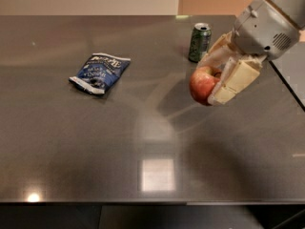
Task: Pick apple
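The red apple [202, 84], with a yellowish patch at its top, is held between the cream fingers [234, 81] of my gripper [217, 78]. The gripper is shut on it and holds it clear above the dark table [143, 142], at the right of the view. Its shadow falls on the tabletop below and to the left. The grey arm reaches in from the upper right corner.
A green soda can [199, 42] stands upright just behind the gripper. A blue chip bag [99, 72] lies flat at the left middle. The table's right edge runs close beside the arm, with a tan wall beyond the far edge.
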Available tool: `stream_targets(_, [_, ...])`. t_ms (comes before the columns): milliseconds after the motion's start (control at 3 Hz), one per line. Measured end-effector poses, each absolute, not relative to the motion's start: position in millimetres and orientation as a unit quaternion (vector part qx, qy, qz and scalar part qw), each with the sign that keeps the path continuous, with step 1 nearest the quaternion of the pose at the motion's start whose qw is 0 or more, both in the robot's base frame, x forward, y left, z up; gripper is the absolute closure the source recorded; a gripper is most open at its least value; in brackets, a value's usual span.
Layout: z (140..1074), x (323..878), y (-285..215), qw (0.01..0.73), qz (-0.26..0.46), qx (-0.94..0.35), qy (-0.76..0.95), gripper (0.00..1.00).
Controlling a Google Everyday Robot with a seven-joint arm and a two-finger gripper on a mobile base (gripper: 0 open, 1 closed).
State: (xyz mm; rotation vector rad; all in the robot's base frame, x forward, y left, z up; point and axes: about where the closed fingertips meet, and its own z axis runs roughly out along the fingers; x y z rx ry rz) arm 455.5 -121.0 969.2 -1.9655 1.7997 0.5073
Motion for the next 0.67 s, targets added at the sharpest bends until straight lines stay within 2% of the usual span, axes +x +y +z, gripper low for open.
stream_targets(667, [980.2,464.0,-116.0,0.234,0.171,-0.706,0.646,1.0])
